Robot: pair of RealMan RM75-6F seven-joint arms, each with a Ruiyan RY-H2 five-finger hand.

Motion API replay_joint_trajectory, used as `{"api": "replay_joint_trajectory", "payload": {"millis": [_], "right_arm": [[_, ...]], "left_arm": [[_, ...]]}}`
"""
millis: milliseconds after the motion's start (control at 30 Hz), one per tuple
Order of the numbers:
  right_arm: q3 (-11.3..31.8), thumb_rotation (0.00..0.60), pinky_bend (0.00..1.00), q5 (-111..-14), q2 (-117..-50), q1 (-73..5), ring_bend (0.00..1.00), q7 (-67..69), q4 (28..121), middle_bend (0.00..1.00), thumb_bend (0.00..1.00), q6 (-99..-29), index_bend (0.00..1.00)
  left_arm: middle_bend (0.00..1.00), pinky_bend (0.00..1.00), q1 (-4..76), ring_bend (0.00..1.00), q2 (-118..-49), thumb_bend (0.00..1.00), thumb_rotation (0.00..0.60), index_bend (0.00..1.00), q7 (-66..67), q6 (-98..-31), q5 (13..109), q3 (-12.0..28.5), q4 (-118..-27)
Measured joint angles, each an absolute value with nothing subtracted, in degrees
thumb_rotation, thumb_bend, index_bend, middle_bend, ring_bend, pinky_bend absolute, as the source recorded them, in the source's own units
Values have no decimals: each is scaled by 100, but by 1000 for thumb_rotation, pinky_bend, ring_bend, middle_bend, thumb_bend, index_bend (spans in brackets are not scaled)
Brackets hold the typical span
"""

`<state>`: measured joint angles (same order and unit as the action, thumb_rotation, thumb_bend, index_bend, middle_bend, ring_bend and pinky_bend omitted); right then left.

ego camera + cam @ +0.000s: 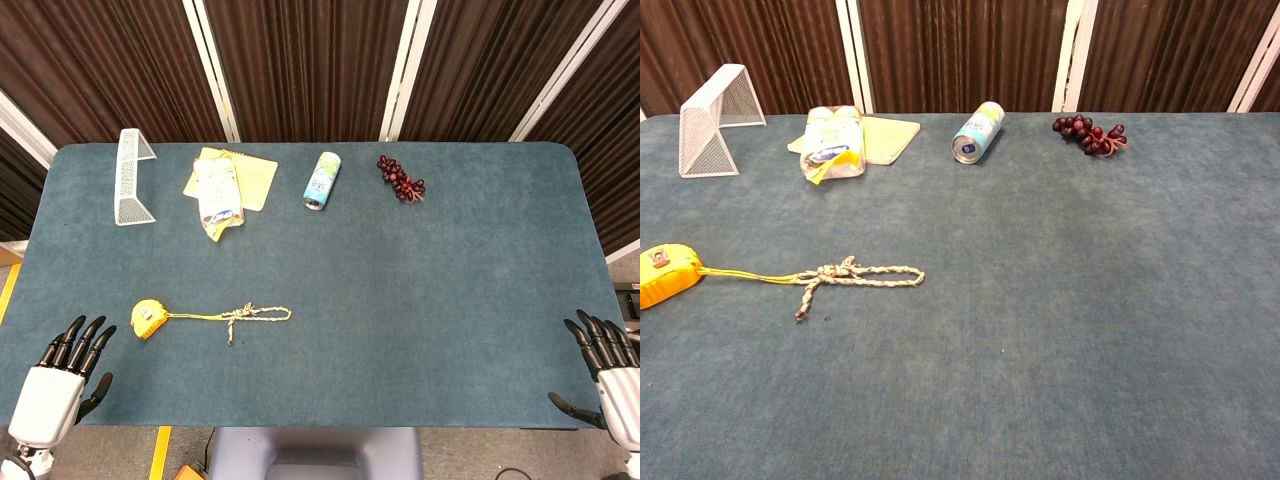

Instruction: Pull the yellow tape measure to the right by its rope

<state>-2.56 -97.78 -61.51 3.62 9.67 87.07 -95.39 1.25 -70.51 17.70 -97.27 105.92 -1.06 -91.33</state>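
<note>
The left hand (68,372), fingers spread and holding nothing, rests at the near-left edge of the blue felt counter (420,300). Just ahead and to its right lies the small yellow tape measure (149,318), its knotted braided rope (250,315) running rightward. The right hand (605,365), likewise spread and holding nothing, sits well apart at the opposite edge; the left is nearer.

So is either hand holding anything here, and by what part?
Nothing is held. The left hand and right hand are open at the table's near edge, apart from the rope.
</note>
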Motion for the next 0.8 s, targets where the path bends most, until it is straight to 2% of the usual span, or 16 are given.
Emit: {"api": "replay_joint_trajectory", "payload": {"millis": [433, 533, 600, 633, 700, 800], "right_arm": [[-287, 600, 120, -9905, -6144, 310, 0, 943, 8689, 96, 56, -9506, 75], [-244, 600, 144, -10052, -6212, 249, 8, 979, 8564, 160, 57, -9596, 134], [-200, 600, 257, -10216, -6334, 204, 72, 1073, 8391, 278, 56, -9767, 182], [-183, 600, 377, -10300, -6403, 184, 139, 1120, 8289, 348, 56, -9858, 206], [-145, 600, 686, -10536, -6586, 134, 355, 1218, 8008, 546, 56, -10109, 271], [-124, 600, 905, -10941, -6811, 31, 594, 1315, 7654, 769, 56, -10458, 337]], "left_arm": [[96, 264, 78, 66, -7062, 371, 600, 132, 1768, -9799, 10594, -109, -9116], [96, 264, 102, 66, -7051, 371, 600, 132, 1742, -9749, 10519, -76, -9133], [96, 265, 102, 65, -7037, 372, 600, 132, 1710, -9735, 10495, -77, -9146], [96, 265, 98, 65, -7027, 372, 600, 132, 1686, -9746, 10502, -83, -9151], [96, 265, 87, 65, -7018, 371, 600, 132, 1666, -9797, 10541, -90, -9148], [96, 265, 69, 65, -7007, 372, 600, 132, 1610, -9865, 10608, -110, -9129]]}}
